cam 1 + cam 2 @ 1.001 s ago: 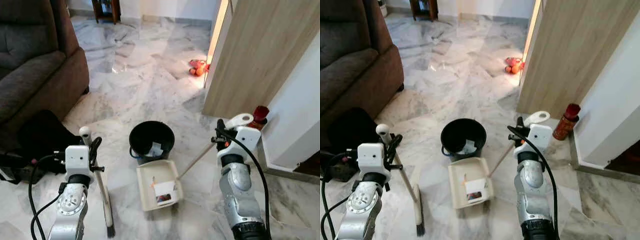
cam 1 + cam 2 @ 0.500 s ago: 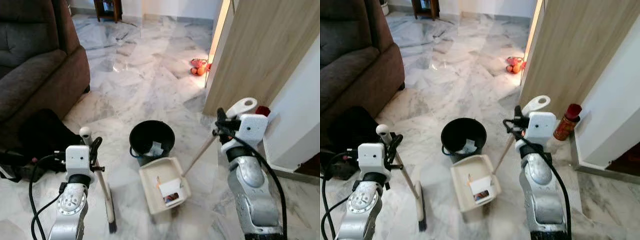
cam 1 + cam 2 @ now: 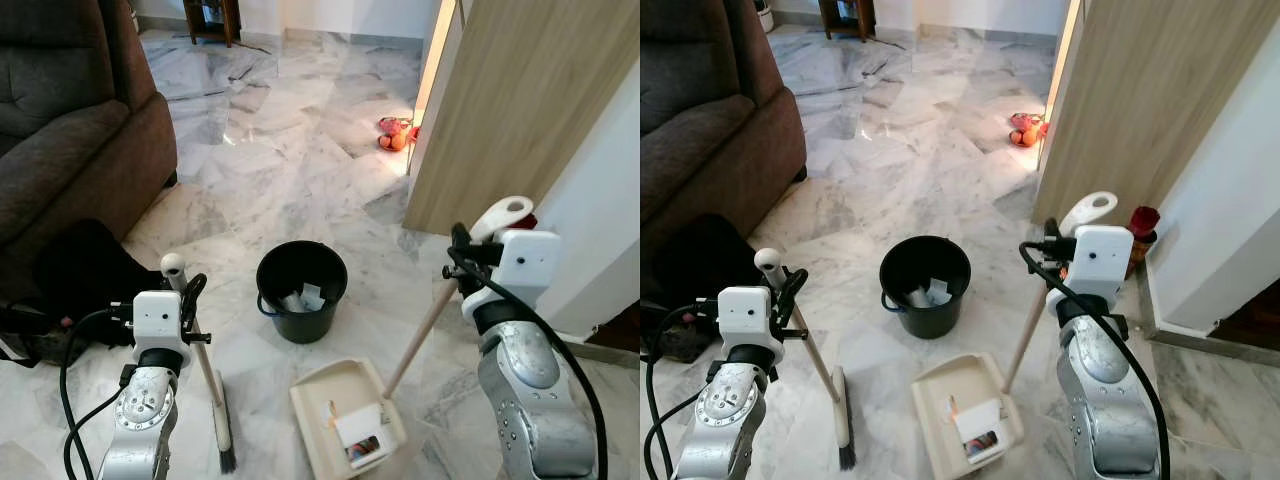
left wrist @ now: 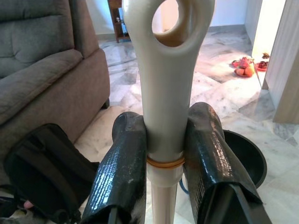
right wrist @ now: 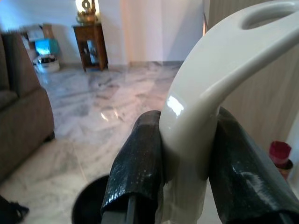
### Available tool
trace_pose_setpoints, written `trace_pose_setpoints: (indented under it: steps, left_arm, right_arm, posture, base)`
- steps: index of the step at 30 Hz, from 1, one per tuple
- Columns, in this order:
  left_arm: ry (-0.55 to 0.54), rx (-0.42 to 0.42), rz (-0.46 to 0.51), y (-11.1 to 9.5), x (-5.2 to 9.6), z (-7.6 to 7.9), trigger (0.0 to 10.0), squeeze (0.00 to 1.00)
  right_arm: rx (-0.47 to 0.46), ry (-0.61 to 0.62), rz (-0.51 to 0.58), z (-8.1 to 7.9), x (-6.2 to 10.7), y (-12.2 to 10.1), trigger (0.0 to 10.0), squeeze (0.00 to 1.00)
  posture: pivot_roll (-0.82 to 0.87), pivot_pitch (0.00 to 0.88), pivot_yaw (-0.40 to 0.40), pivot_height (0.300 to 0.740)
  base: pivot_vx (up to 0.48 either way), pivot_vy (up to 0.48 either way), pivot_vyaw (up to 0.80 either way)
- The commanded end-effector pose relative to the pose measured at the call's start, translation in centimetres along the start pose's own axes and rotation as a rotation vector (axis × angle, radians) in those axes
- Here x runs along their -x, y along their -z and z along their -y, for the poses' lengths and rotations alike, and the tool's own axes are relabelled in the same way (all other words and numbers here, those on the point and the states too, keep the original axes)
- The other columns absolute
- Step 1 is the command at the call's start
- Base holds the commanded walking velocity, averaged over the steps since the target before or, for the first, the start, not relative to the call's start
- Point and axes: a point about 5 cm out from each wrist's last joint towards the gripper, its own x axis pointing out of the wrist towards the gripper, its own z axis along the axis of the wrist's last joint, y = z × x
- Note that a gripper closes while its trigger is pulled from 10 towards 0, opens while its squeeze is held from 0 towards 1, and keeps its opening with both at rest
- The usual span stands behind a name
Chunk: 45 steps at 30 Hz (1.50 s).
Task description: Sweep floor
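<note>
A lived-in room of a home is shown, most likely a living room. The floor [image 3: 300,150] is laid with glossy grey-white marble tiles, in which light is reflected. A dark brown upholstered armchair [image 3: 70,110] is placed at the left side, and a black bag [image 3: 85,270] is seen on the floor beside it. A small wooden side table [image 3: 212,18] is set against the far wall. A light wooden panel [image 3: 520,100] stands at the right, and some orange and red fruit [image 3: 393,133] is left on the floor near it.
</note>
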Motion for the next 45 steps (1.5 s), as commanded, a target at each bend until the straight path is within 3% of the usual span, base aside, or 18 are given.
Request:
trace_pose_setpoints:
  steps: [1,4,11,16,21,23,26,45]
  left_arm:
    - [0.013,0.001,0.039,-0.7,-0.4,0.2,10.0,0.00]
    - [0.014,0.004,0.039,-0.7,-0.4,0.3,10.0,0.00]
    - [0.011,0.006,0.039,-0.7,-0.5,0.3,10.0,0.00]
    - [0.008,0.008,0.039,-0.7,-0.5,0.3,10.0,0.00]
    - [0.004,0.010,0.041,-0.7,-0.6,0.2,10.0,0.00]
    - [0.002,0.011,0.044,-0.7,-0.6,0.4,10.0,0.00]
    - [0.001,0.014,0.048,-0.7,-0.4,0.6,10.0,0.00]
    - [-0.030,0.007,0.058,-0.8,-0.1,0.1,10.0,0.00]
  right_arm:
    - [-0.038,-0.007,0.153,-0.5,0.0,-4.0,10.0,0.00]
    - [-0.061,-0.015,0.210,-1.1,-0.3,-5.9,10.0,0.00]
    - [-0.070,-0.025,0.236,-1.1,-0.5,-7.2,10.0,0.00]
    - [-0.104,-0.033,0.299,-1.3,-0.8,-9.3,10.0,0.00]
    - [-0.142,-0.039,0.313,-1.7,-0.9,-9.4,10.0,0.00]
    - [-0.196,-0.049,0.265,-2.3,-1.1,-7.4,10.0,0.00]
    - [-0.254,-0.033,0.241,-2.6,-1.3,-6.6,10.0,0.00]
    - [-0.262,0.020,0.398,-2.1,-2.4,-8.4,10.0,0.00]
  posture:
    - [0.09,0.101,0.001,0.740]
    - [0.09,0.103,0.001,0.740]
    - [0.09,0.107,-0.001,0.740]
    - [0.08,0.106,-0.002,0.740]
    - [0.08,0.104,-0.003,0.740]
    - [0.09,0.099,-0.010,0.740]
    - [0.09,0.100,-0.011,0.740]
    - [0.10,0.094,-0.010,0.740]
  base:
    - [0.000,0.000,0.00]
    - [0.000,0.000,0.00]
    - [0.000,0.000,0.00]
    - [0.000,0.000,0.00]
    - [0.000,0.000,0.00]
    - [0.000,0.000,0.00]
    - [0.000,0.000,0.00]
    - [0.000,0.000,0.00]
